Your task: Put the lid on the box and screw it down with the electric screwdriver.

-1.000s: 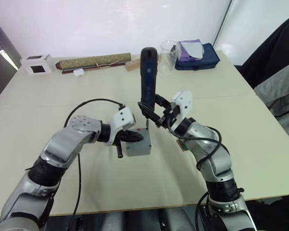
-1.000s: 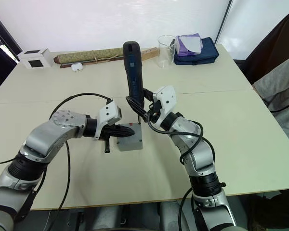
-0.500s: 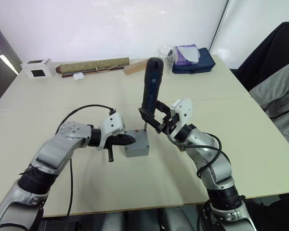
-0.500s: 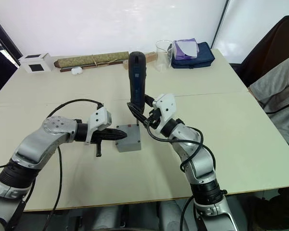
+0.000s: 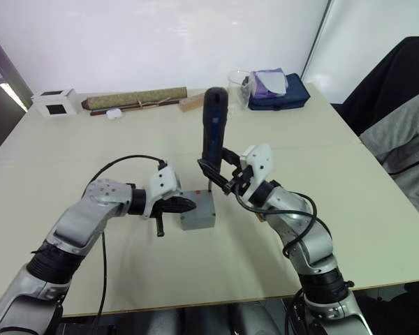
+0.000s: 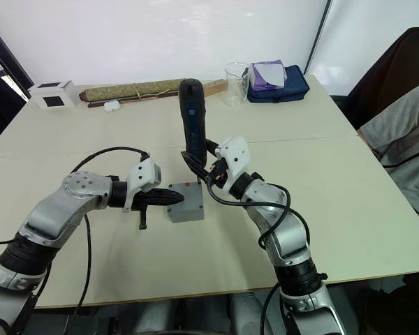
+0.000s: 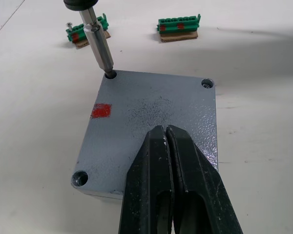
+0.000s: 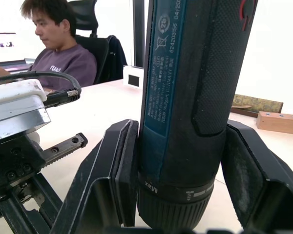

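Note:
The grey box (image 5: 198, 221) stands mid-table with the lid (image 7: 151, 105) lying on it. The lid's top face carries a red mark (image 7: 101, 110) and has screw holes at its corners. My left gripper (image 7: 166, 130) is shut, its tips pressing down on the lid near its middle. My right gripper (image 5: 216, 172) is shut on the electric screwdriver (image 5: 213, 125), held nearly upright. The screwdriver's metal bit (image 7: 100, 45) sits in a far corner hole of the lid.
Two green terminal blocks (image 7: 178, 25) lie to the right of the box. Along the far edge are a white cube (image 5: 50, 102), a rolled olive bundle (image 5: 136, 98), a wooden block (image 5: 190, 102), a clear beaker (image 5: 239, 78) and a blue pouch (image 5: 278, 92). A person (image 8: 63, 53) sits beyond the table.
The camera has shifted. The screwdriver leaned slightly half a second ago and now stands nearly upright, bit still at the lid's corner. My left gripper has stayed pressed on the lid.

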